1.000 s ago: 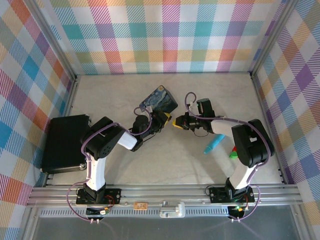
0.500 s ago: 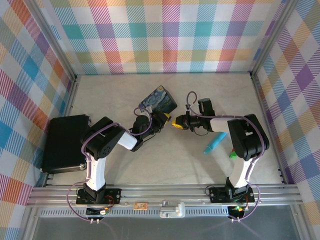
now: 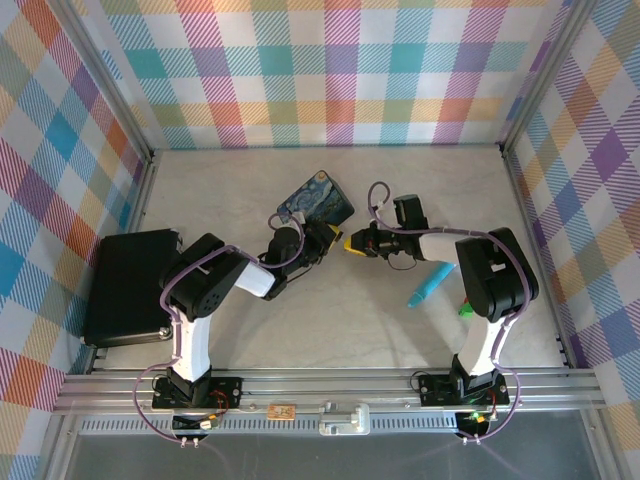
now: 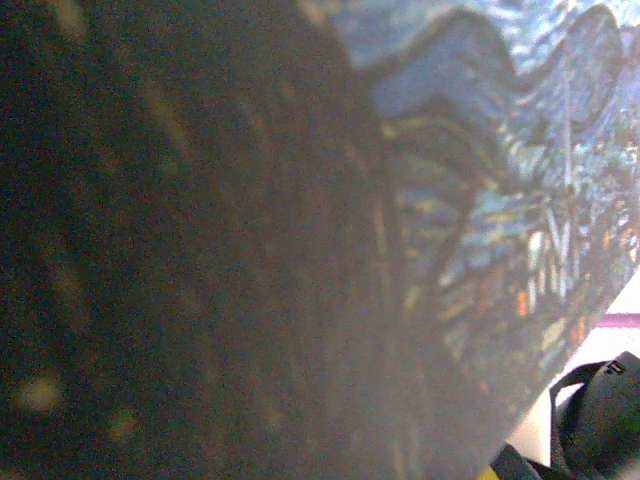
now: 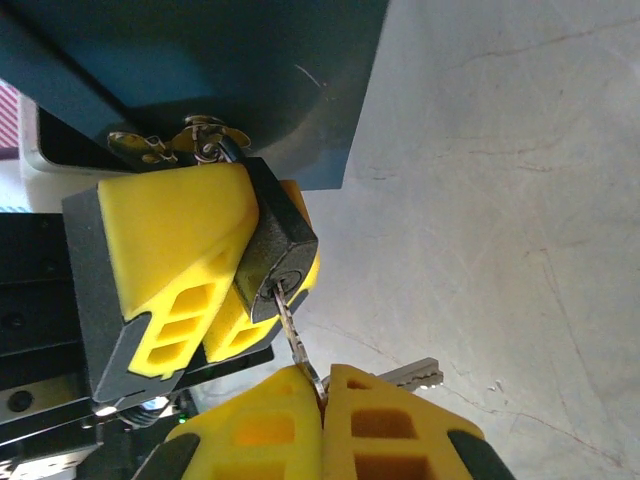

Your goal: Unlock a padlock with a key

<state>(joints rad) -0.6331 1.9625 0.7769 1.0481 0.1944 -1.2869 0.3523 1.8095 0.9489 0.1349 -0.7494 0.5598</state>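
Left tool [image 5: 238, 285] pinches the padlock [image 5: 275, 240]; right tool [image 5: 322, 405] pinches the key [image 5: 288, 318] in it.

Top external: high, behind both arm bases, looking down on whole surface [image 3: 330, 330], far off. Left wrist: jammed up against painted tin [image 4: 500, 150], blurred. Right wrist: very near, looking past own right claw [image 5: 322, 395] at key [image 5: 288, 318], padlock [image 5: 272, 240], tin edge. Shared across all three: painted tin.

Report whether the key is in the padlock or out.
In: the key enters the keyhole of the padlock, its ring pinched by the right claw.
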